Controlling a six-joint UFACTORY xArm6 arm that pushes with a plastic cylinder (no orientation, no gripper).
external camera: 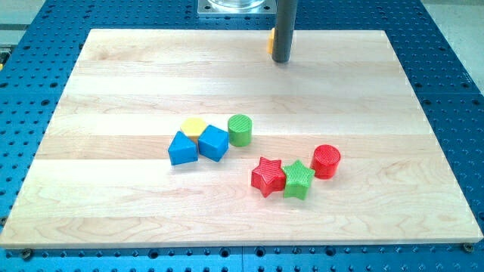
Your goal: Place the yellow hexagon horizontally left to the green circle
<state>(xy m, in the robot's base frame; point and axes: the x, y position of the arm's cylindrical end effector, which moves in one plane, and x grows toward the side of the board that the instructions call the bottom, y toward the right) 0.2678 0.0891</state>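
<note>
Already the yellow hexagon (194, 127) lies near the middle of the surface (113, 75), on the view's left of the green circle (240, 130), and roughly level with it; so the task looks largely met, though not cleanly; a blue cube (214, 143) sits between and slightly below the two, touching the hexagon and just beside the circle, and a blue triangular block (182, 149) presses against the hexagon from the bottom left. My tip (280, 60) stands well apart from all this, close to the surface's top edge, just beside a small orange block (271, 41) half hidden behind the rod; there are no fingers on this rig, so nothing is grasped. What may remain, in my judgement, is a small nudge to square the row; toward the bottom right edge sit a red star (267, 176), a green star (299, 180) and a red cylinder (327, 161), uninvolved.
</note>
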